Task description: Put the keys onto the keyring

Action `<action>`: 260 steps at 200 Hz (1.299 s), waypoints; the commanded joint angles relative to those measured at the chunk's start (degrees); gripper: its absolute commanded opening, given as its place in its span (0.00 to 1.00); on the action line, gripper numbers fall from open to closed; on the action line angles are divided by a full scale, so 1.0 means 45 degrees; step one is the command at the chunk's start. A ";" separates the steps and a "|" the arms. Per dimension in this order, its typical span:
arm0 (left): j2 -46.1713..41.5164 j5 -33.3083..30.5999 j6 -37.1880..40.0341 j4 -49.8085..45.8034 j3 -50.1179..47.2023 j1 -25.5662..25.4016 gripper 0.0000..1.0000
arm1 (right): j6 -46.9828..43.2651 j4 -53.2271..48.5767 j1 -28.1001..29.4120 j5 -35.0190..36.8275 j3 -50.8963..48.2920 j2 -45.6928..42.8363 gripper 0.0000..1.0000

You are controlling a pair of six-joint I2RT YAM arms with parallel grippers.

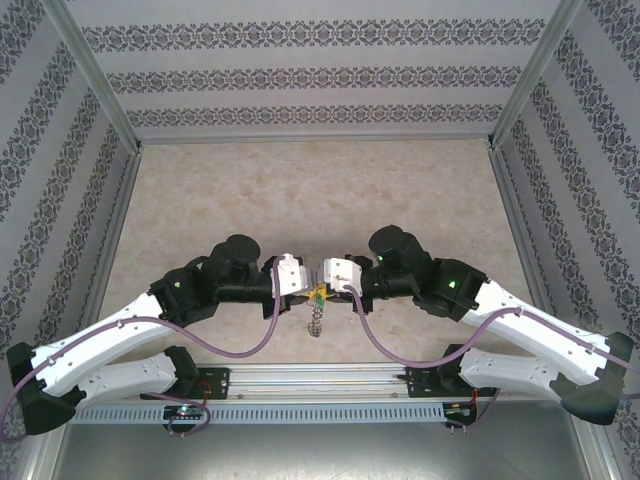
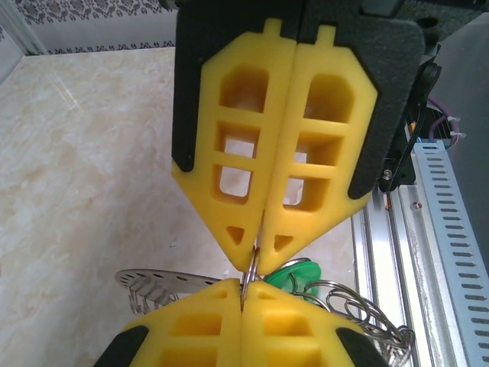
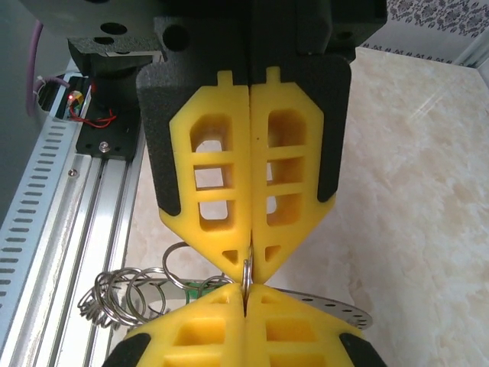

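Observation:
My left gripper [image 1: 303,281] and right gripper [image 1: 334,279] meet tip to tip well above the table near its front edge. Both are shut on the same thin metal ring of the keyring [image 1: 317,294], which stands edge-on between the two pairs of yellow fingertips. In the left wrist view my left gripper [image 2: 257,256] pinches the keyring [image 2: 252,269] from below, with the right gripper's fingers [image 2: 298,325] above. In the right wrist view my right gripper [image 3: 248,266] pinches the keyring [image 3: 247,275]. A green-headed key [image 2: 299,275] [image 3: 200,289] hangs just behind the ring.
A chain of linked silver rings [image 1: 316,322] [image 2: 363,310] [image 3: 118,300] dangles from the cluster toward the aluminium rail [image 1: 320,378]. A flat perforated silvery strip [image 2: 160,281] [image 3: 340,310] juts out sideways. Patterned walls [image 1: 320,80] enclose the marble tabletop [image 1: 320,190].

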 commanded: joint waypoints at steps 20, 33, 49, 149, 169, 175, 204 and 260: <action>-0.0879 -0.0048 -0.0458 0.1260 -0.0554 -0.0045 0.00 | 0.0304 0.0650 0.0150 -0.0468 0.0028 -0.0418 0.07; -0.1465 0.0513 -0.0932 0.2480 -0.1161 -0.0049 0.00 | 0.0689 0.1239 0.0150 -0.0562 -0.0473 -0.0682 0.14; -0.2000 0.1248 -0.1412 0.3847 -0.1821 -0.0047 0.00 | 0.1203 0.1968 0.0149 -0.0785 -0.0932 -0.0954 0.16; -0.2296 0.2290 -0.2618 0.6239 -0.2957 -0.0044 0.00 | 0.2178 0.3387 0.0165 -0.2176 -0.1910 -0.1948 0.22; -0.2277 0.2296 -0.2809 0.6753 -0.3176 -0.0047 0.00 | 0.2333 0.3466 0.0171 -0.2098 -0.2120 -0.2382 0.25; -0.2263 0.2281 -0.2827 0.6874 -0.3234 -0.0045 0.00 | 0.2371 0.3519 0.0180 -0.2098 -0.2166 -0.2522 0.25; -0.2150 0.2358 -0.2858 0.7136 -0.3284 -0.0044 0.00 | 0.2543 0.3790 0.0171 -0.2114 -0.2304 -0.2767 0.27; -0.2125 0.2523 -0.2879 0.7247 -0.3322 -0.0044 0.00 | 0.2472 0.3652 0.0171 -0.1666 -0.2111 -0.2113 0.22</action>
